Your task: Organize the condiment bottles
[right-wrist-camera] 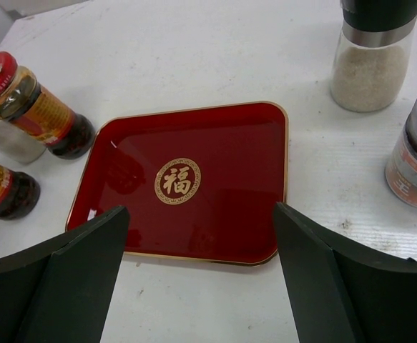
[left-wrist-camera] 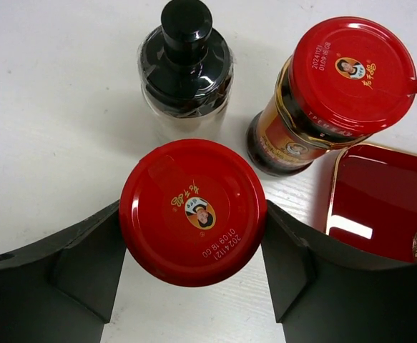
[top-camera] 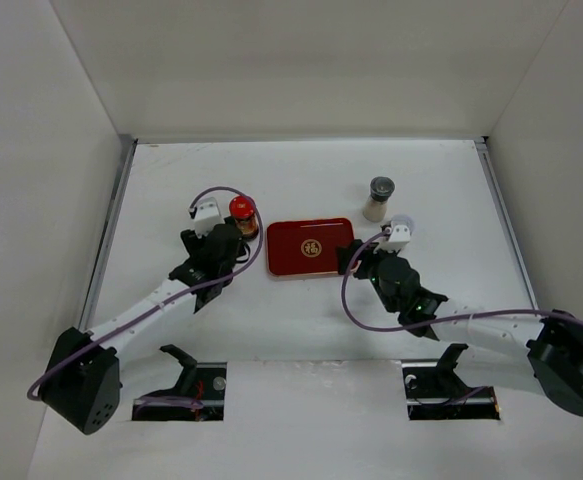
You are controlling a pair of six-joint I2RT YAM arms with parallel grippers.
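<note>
In the left wrist view my left gripper [left-wrist-camera: 192, 214] is closed on an upright red-capped dark bottle, with a finger on each side. The cap edges meet both fingers. A second red-capped bottle [left-wrist-camera: 337, 93] stands ahead to the right beside the tray, and a small black-capped bottle [left-wrist-camera: 185, 64] stands straight ahead. From above, my left gripper [top-camera: 226, 240] hides its bottle and only one red cap [top-camera: 241, 209] shows. My right gripper [right-wrist-camera: 201, 214] is open and empty at the tray's right edge. A grey-capped white bottle [top-camera: 378, 197] and a short pale-capped bottle [top-camera: 403, 222] stand to the tray's right.
The flat red tray [top-camera: 311, 247] with a gold emblem lies empty between the two grippers; it also shows in the right wrist view [right-wrist-camera: 187, 179]. White walls close in the table at the left, back and right.
</note>
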